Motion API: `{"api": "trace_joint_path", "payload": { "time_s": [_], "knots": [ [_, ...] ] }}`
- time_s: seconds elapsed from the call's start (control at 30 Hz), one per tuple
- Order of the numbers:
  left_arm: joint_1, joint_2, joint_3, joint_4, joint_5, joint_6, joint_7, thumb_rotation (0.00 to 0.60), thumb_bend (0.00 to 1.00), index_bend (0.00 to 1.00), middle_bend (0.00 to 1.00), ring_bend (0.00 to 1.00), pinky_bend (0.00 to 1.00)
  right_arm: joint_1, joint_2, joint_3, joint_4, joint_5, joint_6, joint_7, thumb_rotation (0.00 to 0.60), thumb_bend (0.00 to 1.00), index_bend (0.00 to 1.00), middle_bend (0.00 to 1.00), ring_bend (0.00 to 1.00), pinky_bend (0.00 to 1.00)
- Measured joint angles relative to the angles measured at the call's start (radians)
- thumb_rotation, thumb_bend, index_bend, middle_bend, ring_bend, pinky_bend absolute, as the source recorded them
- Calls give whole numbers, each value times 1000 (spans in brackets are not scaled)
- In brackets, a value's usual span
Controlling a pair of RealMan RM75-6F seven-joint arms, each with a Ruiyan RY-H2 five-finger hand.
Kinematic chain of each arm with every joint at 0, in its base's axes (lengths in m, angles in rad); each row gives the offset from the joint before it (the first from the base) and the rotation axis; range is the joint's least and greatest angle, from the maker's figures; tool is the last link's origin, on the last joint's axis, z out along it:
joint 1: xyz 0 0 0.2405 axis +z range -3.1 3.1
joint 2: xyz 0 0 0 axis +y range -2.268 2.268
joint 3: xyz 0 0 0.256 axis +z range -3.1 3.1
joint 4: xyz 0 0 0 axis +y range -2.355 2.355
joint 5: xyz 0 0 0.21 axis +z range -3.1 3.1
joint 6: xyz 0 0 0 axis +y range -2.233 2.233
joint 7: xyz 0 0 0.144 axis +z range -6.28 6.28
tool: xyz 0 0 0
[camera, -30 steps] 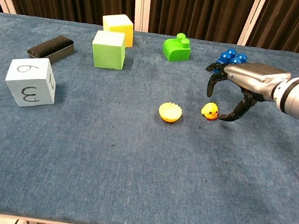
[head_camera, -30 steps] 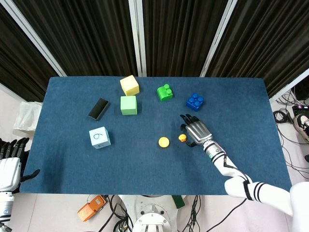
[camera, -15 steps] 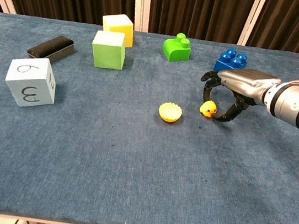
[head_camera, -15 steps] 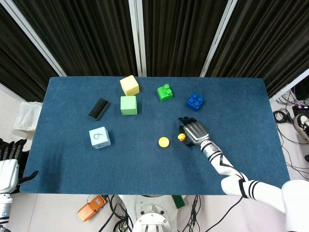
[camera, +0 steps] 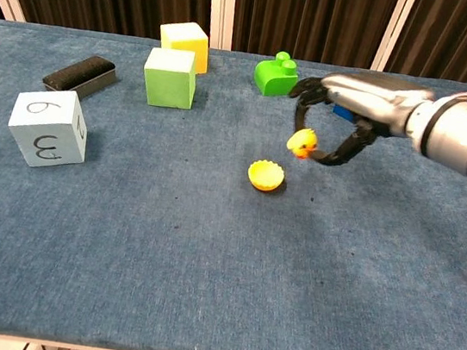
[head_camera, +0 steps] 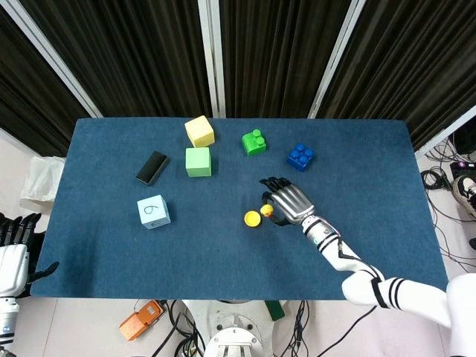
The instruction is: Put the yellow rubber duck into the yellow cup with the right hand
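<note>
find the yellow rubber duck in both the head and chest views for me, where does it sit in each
Head view: the yellow rubber duck is just right of centre, held at the fingertips of the right hand.
Chest view: the duck is right of centre, lifted off the table in the same hand.
Shared landmark: the yellow cup, just left of and below the duck in both views.

Yellow rubber duck (camera: 302,142) pinched in right hand (camera: 347,113), lifted off blue cloth table (camera: 203,266), just right of and above small yellow cup (camera: 266,175). Green toy brick (camera: 275,76) behind them; pale green cube (camera: 170,77) to its left, yellow cube (camera: 184,44) behind that.
</note>
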Motion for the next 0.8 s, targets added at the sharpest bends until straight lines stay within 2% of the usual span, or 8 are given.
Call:
{"api": "trace_joint_path", "payload": {
  "time_s": [0.2,0.47,0.67,0.8],
  "knots": [
    [4,-2,1,6,-5,-2,-3,600,29,66,72,47,0,40,-48,3,23,47,-30,-62,600,570,594,177,164,216],
    [4,-8,0,18,-9,-9,-11,600,29,66,72,47,0,61,-62,-4,21,81,-39,-95,600,570,531,177,164,212],
    [6,-12,-1,25,-10,-9,-18,600,29,66,72,47,0,69,-61,-18,14,94,-45,-114,600,554,367,177,127,187],
    [8,-15,-1,32,-10,-8,-24,600,29,66,72,48,0,71,-52,-29,2,104,-51,-124,600,547,190,165,84,156]
  ]
}}
